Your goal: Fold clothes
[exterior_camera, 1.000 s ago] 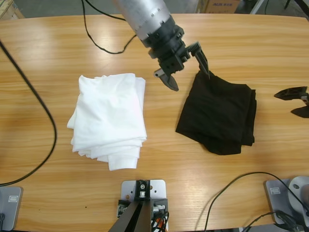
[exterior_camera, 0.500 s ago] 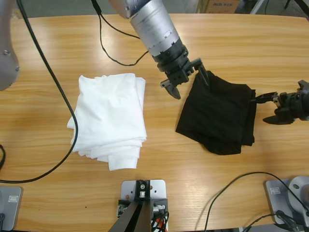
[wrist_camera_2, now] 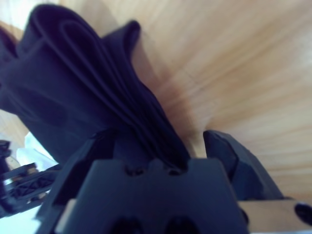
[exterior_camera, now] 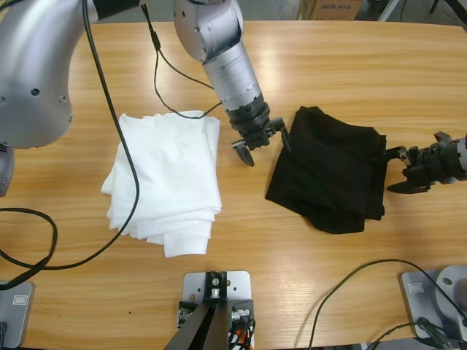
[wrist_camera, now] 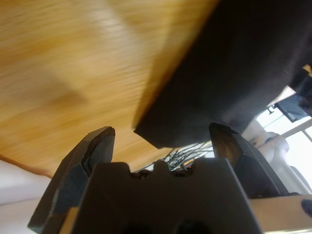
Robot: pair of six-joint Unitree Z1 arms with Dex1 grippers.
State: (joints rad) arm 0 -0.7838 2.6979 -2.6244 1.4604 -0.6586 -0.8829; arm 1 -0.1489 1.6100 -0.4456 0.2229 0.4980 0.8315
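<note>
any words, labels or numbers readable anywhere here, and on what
Blue lettering on the cardboard box beyond the table's far edge: too small and cut off to read.
Black folded shirt: no logo or label showing.
White folded clothes: no print or tag showing.
Wrist views: no text.

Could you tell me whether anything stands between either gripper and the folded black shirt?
Nothing visible does. The left gripper sits open at the black shirt's left edge, and the right gripper is open at its right edge, folds between its fingers.
</note>
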